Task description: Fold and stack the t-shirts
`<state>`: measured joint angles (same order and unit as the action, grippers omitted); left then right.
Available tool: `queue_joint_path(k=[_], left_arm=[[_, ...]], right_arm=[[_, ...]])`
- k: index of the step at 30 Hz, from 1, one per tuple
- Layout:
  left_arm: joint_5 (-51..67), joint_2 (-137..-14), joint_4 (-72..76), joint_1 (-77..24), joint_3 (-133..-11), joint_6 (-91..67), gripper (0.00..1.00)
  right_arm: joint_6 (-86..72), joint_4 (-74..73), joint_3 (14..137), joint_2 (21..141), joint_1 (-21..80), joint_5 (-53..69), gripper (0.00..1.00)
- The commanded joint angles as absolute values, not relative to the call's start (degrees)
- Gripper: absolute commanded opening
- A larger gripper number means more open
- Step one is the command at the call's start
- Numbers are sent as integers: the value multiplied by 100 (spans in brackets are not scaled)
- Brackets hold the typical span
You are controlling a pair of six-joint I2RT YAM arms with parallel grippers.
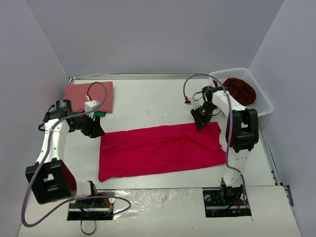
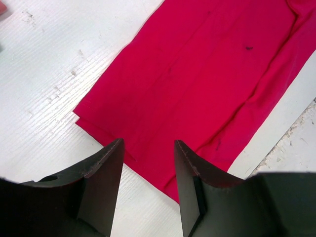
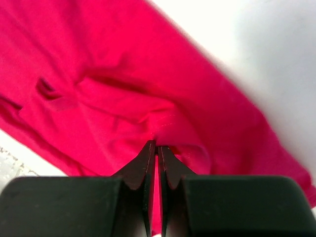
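Note:
A bright crimson t-shirt (image 1: 160, 149) lies folded into a long band across the middle of the table. My right gripper (image 1: 200, 123) is down at its far right corner, shut on a pinch of the crimson cloth (image 3: 163, 126). My left gripper (image 1: 97, 129) hovers open just off the shirt's left end, nothing between its fingers (image 2: 106, 168); the shirt's far-left corner lies ahead of them. A dull salmon-red t-shirt (image 1: 89, 96) lies folded at the back left. A dark maroon t-shirt (image 1: 240, 90) sits bunched in the basket.
The white lattice basket (image 1: 264, 101) stands at the back right corner. The table's back edge (image 1: 138, 77) has a metal rail. Both arm bases are bolted at the near edge, with cables looping over the table.

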<state>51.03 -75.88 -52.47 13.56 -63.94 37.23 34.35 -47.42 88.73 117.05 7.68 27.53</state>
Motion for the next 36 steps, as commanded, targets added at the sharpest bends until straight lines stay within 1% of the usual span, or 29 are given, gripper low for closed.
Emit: queue_joint_path(k=[1, 12, 22, 25, 33, 36], left_arm=[[5291, -7462, -5309, 1397, -6398, 3744, 43], [5317, -7348, -5300, 1389, -6407, 3744, 43], [5300, -7304, -5282, 1389, -6363, 3753, 43], [5300, -7304, -5300, 1389, -6363, 3753, 43], [5256, -7312, -5282, 1389, -6311, 3744, 43], [5256, -7313, -5291, 1397, -6302, 3744, 44]], right_arm=[[3393, -5150, 8684, 10952, 923, 2830, 0], [3217, -5221, 7665, 9836, 1336, 2646, 0], [3024, -5150, 7207, 9563, 1924, 2716, 0], [2997, -5194, 7260, 9624, 1986, 2716, 0], [3076, -5221, 7277, 10238, 2495, 2637, 0], [3129, -5203, 7321, 10555, 2619, 2619, 3]])
